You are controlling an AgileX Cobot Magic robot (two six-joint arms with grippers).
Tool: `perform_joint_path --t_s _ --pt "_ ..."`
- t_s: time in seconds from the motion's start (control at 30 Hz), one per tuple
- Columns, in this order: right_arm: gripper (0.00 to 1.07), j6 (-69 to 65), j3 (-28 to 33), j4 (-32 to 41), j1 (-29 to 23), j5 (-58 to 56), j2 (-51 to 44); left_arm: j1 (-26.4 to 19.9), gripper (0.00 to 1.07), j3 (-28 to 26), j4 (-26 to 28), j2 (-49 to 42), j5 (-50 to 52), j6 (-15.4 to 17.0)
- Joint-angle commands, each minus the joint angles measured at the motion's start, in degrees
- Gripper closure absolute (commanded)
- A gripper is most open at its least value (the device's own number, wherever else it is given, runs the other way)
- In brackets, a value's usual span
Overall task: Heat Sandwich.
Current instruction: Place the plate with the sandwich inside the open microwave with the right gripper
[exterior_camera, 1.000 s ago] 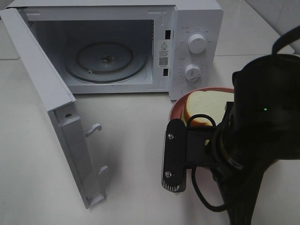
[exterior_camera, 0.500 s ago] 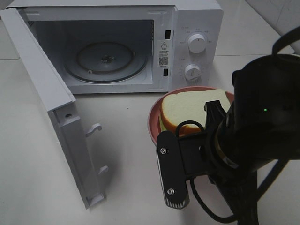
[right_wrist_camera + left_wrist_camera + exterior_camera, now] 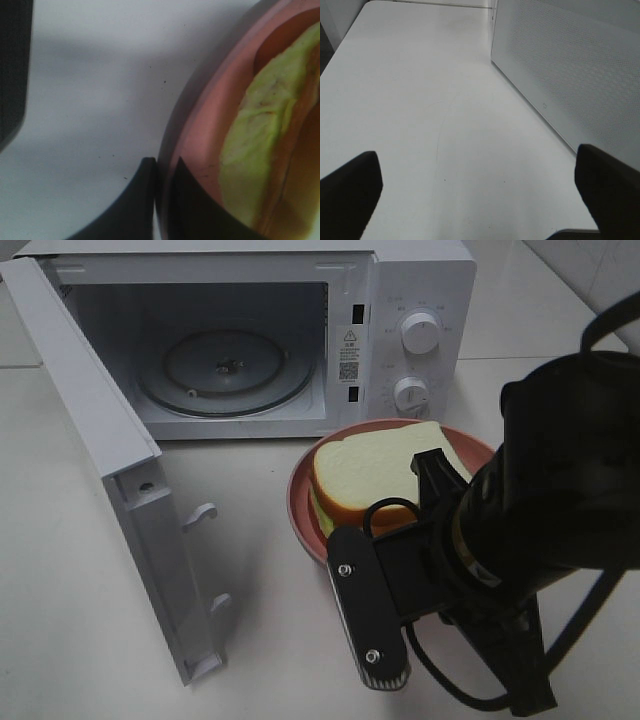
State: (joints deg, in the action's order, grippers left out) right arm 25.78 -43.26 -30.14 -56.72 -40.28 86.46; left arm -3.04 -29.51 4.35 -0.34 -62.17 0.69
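Right gripper (image 3: 161, 172): jaws clamped on the rim of the pink plate (image 3: 200, 145), with one fingertip outside the rim and the other inside it.
Sandwich (image 3: 375, 465): lies flat on the pink plate and covers most of it. White bread faces up with a tan crust around it, and pale green filling shows along the side nearest the gripped rim.
Plate's place: on the right part of the counter (image 3: 250, 640), just in front of the microwave's control panel. I cannot tell whether it rests on the counter or hangs just above it.
Right arm: its dark wrist hides the plate's near edge in the high view.
Left gripper (image 3: 480, 187): jaws wide apart, holding nothing, above bare counter beside a white perforated panel of the microwave.
Microwave (image 3: 420, 280): stands toward the counter's far edge. Its door (image 3: 100, 460) is swung wide open to the left, the glass turntable (image 3: 225, 370) shows inside, and two knobs (image 3: 420, 332) sit on the panel.
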Motion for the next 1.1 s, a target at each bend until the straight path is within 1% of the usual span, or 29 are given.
perform_joint_path --t_s 0.03,0.1,0.13,0.23,0.3,0.4,0.43,0.47,0.53,0.57,0.6,0.67,0.7,0.83,1.0,1.1 --pt "1.07 6.1 0.1 -1.1 2.6 1.7 -0.5 0.4 0.09 0.1 0.1 -0.9 0.7 0.2" --pt "1.07 12.7 0.1 0.3 4.2 3.2 -0.5 0.4 0.09 0.1 0.1 -0.9 0.7 0.2" --pt "1.07 12.7 0.1 0.3 4.2 3.2 -0.5 0.4 0.09 0.1 0.1 -0.9 0.7 0.2" --pt "1.07 19.7 0.1 2.3 6.4 6.5 -0.5 0.4 0.09 0.1 0.1 -0.9 0.7 0.2" --pt "1.07 21.2 0.1 2.8 7.0 7.6 -0.5 0.4 0.09 0.1 0.1 -0.9 0.7 0.2" --pt "1.07 28.4 0.1 5.7 9.2 10.7 -0.5 0.4 0.09 0.1 0.1 -0.9 0.7 0.2" --pt "1.07 28.4 0.1 5.7 9.2 10.7 -0.5 0.4 0.09 0.1 0.1 -0.9 0.7 0.2" --pt "1.07 32.5 0.1 7.7 10.4 11.7 -0.5 0.4 0.09 0.1 0.1 -0.9 0.7 0.2" --pt "1.07 37.0 0.1 10.0 11.5 12.1 -0.5 0.4 0.09 0.1 0.1 -0.9 0.7 0.2" --pt "1.07 37.0 0.1 10.0 11.5 12.1 -0.5 0.4 0.09 0.1 0.1 -0.9 0.7 0.2" --pt "1.07 42.1 0.1 12.7 12.8 12.0 -0.5 0.4 0.09 0.1 0.1 -0.9 0.7 0.2" --pt "1.07 46.8 0.1 15.2 14.1 12.0 -0.5 0.4 0.09 0.1 0.1 -0.9 0.7 0.2" --pt "1.07 46.8 0.1 15.2 14.1 12.0 -0.5 0.4 0.09 0.1 0.1 -0.9 0.7 0.2" --pt "1.07 57.5 0.1 18.0 18.0 12.0 -0.5 0.4 0.09 0.1 0.1 -0.9 0.7 0.2" --pt "1.07 63.4 0.1 20.5 19.9 11.9 -0.5 0.4 0.09 0.1 0.1 -0.9 0.7 0.2" --pt "1.07 65.1 0.1 20.5 19.9 11.8 -0.5 0.4 0.09 0.1 0.1 -0.9 0.7 0.2"
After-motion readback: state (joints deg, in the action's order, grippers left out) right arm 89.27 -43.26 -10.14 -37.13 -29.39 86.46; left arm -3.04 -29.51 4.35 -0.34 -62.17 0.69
